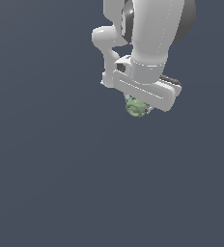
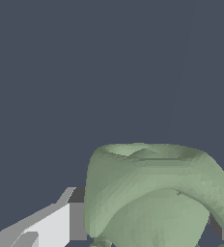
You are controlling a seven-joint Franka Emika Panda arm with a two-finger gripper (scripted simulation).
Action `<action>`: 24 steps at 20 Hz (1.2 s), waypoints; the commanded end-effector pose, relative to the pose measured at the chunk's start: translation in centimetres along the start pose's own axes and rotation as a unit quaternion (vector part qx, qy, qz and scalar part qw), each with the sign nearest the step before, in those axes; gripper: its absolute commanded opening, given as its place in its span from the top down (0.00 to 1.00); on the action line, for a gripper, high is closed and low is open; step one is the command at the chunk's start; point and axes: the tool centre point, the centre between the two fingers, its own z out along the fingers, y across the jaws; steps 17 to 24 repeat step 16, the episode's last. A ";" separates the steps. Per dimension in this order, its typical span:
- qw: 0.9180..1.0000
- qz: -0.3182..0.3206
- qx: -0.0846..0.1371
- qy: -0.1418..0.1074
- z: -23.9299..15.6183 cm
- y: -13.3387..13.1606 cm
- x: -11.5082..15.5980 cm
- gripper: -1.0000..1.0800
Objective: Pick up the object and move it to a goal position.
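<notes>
The object is a small pale green lumpy ball tucked directly under the white hand of the arm, in the upper middle of the exterior view. The hand covers its upper part and the fingertips show at both sides of the ball. In the wrist view the object looms large and close between the two fingers, whose pads press against both of its sides. My gripper is shut on the object. Whether the ball rests on the dark floor or hangs just above it cannot be told.
A plain dark blue-grey floor fills both views. The white arm comes down from the top of the exterior view. No other items and no goal marker show.
</notes>
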 end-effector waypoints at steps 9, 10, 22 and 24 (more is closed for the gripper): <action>1.000 0.000 -0.001 -0.001 -5.3 -0.7 -0.5 1.00; 1.000 0.000 -0.001 -0.001 -5.5 -0.7 -0.5 1.00; 1.000 0.000 -0.001 -0.001 -5.5 -0.8 -0.4 1.00; 1.000 0.000 -0.001 -0.001 -5.5 -0.8 -0.4 1.00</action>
